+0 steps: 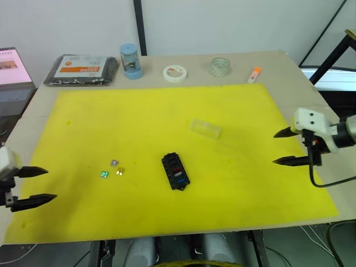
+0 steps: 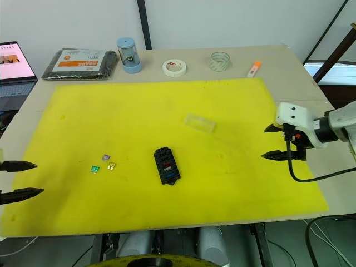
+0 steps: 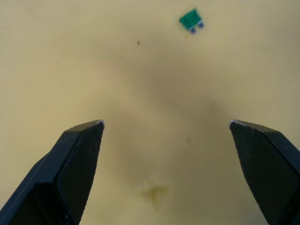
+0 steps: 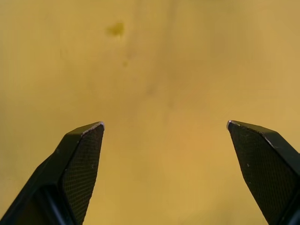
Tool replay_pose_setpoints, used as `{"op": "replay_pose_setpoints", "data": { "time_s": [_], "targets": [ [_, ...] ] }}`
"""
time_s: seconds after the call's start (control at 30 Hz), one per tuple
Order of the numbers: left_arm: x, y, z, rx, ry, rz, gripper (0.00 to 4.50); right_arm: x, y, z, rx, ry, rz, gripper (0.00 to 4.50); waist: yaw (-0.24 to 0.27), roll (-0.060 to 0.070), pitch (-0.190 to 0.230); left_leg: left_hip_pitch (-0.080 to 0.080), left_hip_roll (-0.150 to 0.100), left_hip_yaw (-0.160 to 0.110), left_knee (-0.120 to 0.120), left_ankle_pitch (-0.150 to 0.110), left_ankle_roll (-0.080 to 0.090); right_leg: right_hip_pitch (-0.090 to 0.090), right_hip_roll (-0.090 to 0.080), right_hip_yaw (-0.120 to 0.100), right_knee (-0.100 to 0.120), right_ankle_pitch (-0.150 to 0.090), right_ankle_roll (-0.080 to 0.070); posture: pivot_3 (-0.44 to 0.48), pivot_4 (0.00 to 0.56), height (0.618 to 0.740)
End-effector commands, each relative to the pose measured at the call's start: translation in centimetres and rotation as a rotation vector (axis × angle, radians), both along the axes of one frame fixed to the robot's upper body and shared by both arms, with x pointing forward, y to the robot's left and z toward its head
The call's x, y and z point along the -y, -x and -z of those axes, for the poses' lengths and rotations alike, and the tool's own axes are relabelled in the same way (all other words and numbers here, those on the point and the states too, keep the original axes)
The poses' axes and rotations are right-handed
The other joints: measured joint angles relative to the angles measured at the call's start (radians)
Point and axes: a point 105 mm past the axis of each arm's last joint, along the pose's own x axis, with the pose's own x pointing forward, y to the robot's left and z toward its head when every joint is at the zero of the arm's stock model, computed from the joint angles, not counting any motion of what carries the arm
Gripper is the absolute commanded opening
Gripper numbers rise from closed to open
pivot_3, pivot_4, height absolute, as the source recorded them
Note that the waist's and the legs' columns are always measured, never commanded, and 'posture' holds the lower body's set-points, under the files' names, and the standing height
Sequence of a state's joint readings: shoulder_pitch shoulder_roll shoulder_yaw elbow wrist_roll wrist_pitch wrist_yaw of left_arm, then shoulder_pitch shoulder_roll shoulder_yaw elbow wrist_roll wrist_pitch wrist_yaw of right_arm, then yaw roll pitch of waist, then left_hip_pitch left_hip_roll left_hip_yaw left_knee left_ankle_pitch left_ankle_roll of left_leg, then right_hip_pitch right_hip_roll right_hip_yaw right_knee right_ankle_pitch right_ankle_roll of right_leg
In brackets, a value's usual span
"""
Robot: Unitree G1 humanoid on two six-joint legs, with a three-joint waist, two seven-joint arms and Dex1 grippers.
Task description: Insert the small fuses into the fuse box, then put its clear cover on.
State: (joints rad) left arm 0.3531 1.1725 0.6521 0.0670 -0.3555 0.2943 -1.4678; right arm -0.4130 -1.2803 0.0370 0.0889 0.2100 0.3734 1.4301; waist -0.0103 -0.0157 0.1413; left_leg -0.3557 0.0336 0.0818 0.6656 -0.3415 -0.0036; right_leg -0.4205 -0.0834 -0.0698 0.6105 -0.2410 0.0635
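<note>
Yellow matting (image 1: 233,111) is covering the tabletop, giving the tiny parts a bright, contrasting ground. At its centre the fuse box (image 1: 175,171) is lying flat with slots facing up; red and blue fuses already appear to be sitting in some slots, though how many cannot be told. Three loose fuses are lying at nine o'clock from the box: a purple fuse (image 1: 114,163), a green fuse (image 1: 103,174) and a yellow fuse (image 1: 120,171), close together but apart. The clear cover (image 1: 206,127) is resting at one o'clock from the box, kept aside probably until the slots are filled. The left gripper (image 1: 38,184) is hovering near the mat's eight o'clock edge, jaws spread wide and holding nothing, with the green fuse ahead of it. The right gripper (image 1: 289,147) is hanging at three o'clock, likewise wide open and empty.
</note>
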Motion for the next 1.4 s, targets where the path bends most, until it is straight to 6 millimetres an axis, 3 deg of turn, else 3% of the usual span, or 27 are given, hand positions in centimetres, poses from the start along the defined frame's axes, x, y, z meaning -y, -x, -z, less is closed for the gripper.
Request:
{"op": "replay_pose_setpoints", "data": {
  "time_s": [0.03, 0.2, 0.33, 0.47, 0.63, 0.73, 0.97, 1.2, 1.4],
  "targets": [
    [-1.2, 0.3, -0.8, 0.02, -0.058, 0.001, 4.5, 1.8, 0.0, -1.2, 0.049, 0.046, 0.038, 4.49, -0.002, 0.001, 0.0, 0.0, 0.0, 0.0, 0.0, 0.0, 0.0, 0.0, 0.0, 0.0, 0.0, 0.0, 0.0, 0.0, 0.15, 0.74],
    [0.0, -0.4, -0.3, 0.033, -0.029, 0.04, 4.5, 0.5, -0.7, -1.4, 0.076, 0.012, 0.019, 4.49, -0.005, 0.001, 0.0, 0.0, 0.0, 0.001, 0.0, 0.0, 0.0, -0.001, 0.0, 0.0, 0.001, 0.0, 0.0, 0.0, 0.15, 0.74],
    [1.9, -1.1, -0.3, 0.038, 0.033, 0.083, 4.5, -2.2, -1.2, -2.3, 0.114, -0.033, -0.054, 4.49, -0.005, 0.001, 0.0, 0.0, 0.001, 0.001, 0.0, 0.0, 0.0, -0.001, 0.0, 0.001, 0.002, 0.002, 0.003, 0.0, 0.15, 0.74],
    [4.7, -1.2, -0.5, -0.008, 0.142, 0.139, 4.5, -6.9, -1.2, -3.6, 0.145, -0.113, -0.194, 4.49, -0.004, 0.001, 0.0, 0.0, 0.001, 0.001, 0.0, 0.0, 0.0, -0.002, 0.001, 0.001, 0.002, 0.002, 0.003, 0.0, 0.15, 0.74],
    [6.3, -1.2, -0.8, -0.096, 0.265, 0.164, 4.5, -12.9, -0.5, -4.8, 0.15, -0.227, -0.378, 4.49, -0.003, 0.001, 0.0, -0.001, 0.001, 0.001, 0.0, 0.0, 0.0, -0.002, 0.001, 0.001, 0.002, 0.002, 0.003, 0.0, 0.15, 0.74],
    [6.7, -1.4, -0.9, -0.196, 0.398, 0.126, 4.5, -17.3, 0.1, -5.0, 0.135, -0.3, -0.518, 4.49, -0.003, 0.001, 0.0, 0.0, 0.0, 0.001, 0.0, 0.001, -0.001, -0.002, 0.001, 0.001, 0.002, 0.002, 0.003, 0.0, 0.15, 0.74],
    [6.3, -2.4, 0.3, -0.412, 0.67, -0.076, 4.5, -24.5, -0.4, -4.3, 0.135, -0.336, -0.683, 4.49, -0.004, 0.0, -0.001, -0.002, -0.002, 0.001, 0.0, 0.003, -0.006, -0.002, 0.002, 0.001, 0.005, 0.002, 0.003, 0.0, 0.15, 0.74],
    [6.8, -3.4, 1.3, -0.507, 0.827, -0.177, 4.5, -27.7, -0.5, -3.6, 0.136, -0.311, -0.761, 4.49, -0.003, -0.002, -0.002, -0.003, -0.002, 0.0, 0.001, 0.004, -0.006, -0.002, 0.002, 0.001, 0.006, 0.002, 0.003, 0.0, 0.15, 0.74],
    [7.0, -3.9, 2.2, -0.509, 0.82, -0.205, 4.5, -28.3, -0.5, -3.3, 0.128, -0.301, -0.78, 4.49, -0.006, -0.003, -0.002, -0.002, -0.002, 0.0, 0.001, 0.004, -0.007, -0.002, 0.003, 0.001, 0.006, 0.002, 0.003, 0.0, 0.15, 0.74]
  ]
}}
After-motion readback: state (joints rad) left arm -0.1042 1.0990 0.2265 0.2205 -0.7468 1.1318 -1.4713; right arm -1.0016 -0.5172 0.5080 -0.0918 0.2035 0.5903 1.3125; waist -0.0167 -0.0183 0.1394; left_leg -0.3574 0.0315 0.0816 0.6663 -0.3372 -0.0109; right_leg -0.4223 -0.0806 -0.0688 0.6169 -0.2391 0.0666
